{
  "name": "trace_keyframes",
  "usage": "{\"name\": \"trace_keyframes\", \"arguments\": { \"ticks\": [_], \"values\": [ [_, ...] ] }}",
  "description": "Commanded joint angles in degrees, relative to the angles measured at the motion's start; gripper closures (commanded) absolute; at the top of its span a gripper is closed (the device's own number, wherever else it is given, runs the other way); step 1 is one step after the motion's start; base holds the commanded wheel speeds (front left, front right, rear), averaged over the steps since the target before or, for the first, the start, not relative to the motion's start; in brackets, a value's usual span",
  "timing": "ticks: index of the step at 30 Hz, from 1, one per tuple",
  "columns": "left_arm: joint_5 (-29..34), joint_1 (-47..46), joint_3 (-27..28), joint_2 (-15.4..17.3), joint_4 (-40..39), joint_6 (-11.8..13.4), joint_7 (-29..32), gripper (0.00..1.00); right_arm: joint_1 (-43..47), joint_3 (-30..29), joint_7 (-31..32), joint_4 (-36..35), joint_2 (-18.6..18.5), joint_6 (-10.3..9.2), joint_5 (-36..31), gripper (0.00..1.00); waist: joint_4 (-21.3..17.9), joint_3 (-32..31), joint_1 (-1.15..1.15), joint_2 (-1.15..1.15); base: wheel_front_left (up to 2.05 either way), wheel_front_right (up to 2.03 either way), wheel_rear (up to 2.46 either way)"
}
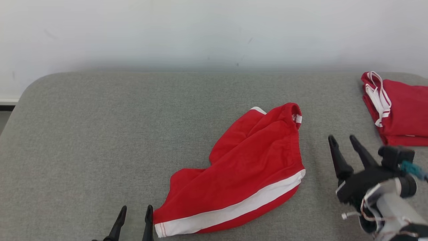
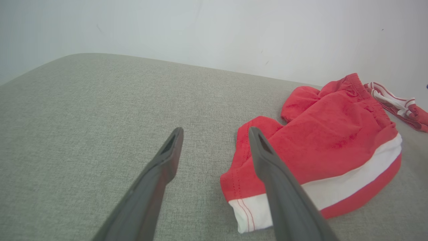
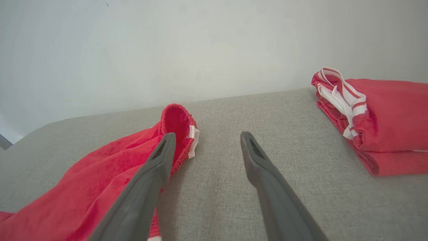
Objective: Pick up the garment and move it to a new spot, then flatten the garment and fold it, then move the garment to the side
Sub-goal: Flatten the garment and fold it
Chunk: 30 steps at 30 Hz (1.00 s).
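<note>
1. Red garment (image 1: 249, 167) with a white stripe lies crumpled at the lower centre of the head view, on the grey fabric surface (image 1: 100, 134).
2. The left gripper (image 1: 136, 210), at the bottom edge left of centre, is spread and empty, with one fingertip just beside the garment's white-hemmed corner.
3. The right gripper (image 1: 341, 140), at the lower right, is likewise spread and empty, near the garment's right edge but apart from it.
4. A folded red pile (image 1: 404, 113) sits at the right edge.
</note>
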Motion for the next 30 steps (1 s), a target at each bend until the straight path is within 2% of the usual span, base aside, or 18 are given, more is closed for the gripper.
{"name": "trace_keyframes", "arguments": {
  "ticks": [1, 5, 12, 18, 30],
  "values": [
    [0.54, 1.23, 0.01, -0.04, -0.02, -0.37, -0.17, 0.00, 2.73, -0.54, -0.37, -1.71, -0.10, -0.16, -0.63, 0.00, -0.52, -0.40, 0.01, 0.00, 0.00, 0.00, 0.00],
    [1.51, 2.17, -0.49, -0.04, 1.08, -0.91, -0.17, 0.00, 9.74, -3.06, -0.45, -7.63, -0.19, -0.16, -2.99, 0.00, -0.75, -0.32, 0.01, 0.00, 0.00, 0.00, 0.00],
    [2.21, 3.78, -0.49, -0.03, 3.98, -1.44, -0.17, 0.00, 15.98, -5.00, -0.48, -11.01, 1.94, -0.16, -5.72, 0.00, -0.93, -0.32, 0.01, 0.00, 0.00, 0.00, 0.00],
    [2.61, 2.40, -1.08, 0.06, 8.09, -1.93, -0.17, 0.00, 16.55, -1.04, -0.18, -11.37, 1.43, -0.16, -6.57, 0.00, -0.66, -0.59, 0.01, 0.00, 0.00, 0.00, 0.00],
    [-1.90, -5.43, -8.24, 2.86, 14.15, -1.85, -0.17, 0.00, 6.23, 12.50, 2.91, -7.38, -4.70, -0.16, -4.53, 0.00, 0.35, 2.57, 0.01, 0.00, 0.00, 0.00, 0.00]
  ]
}}
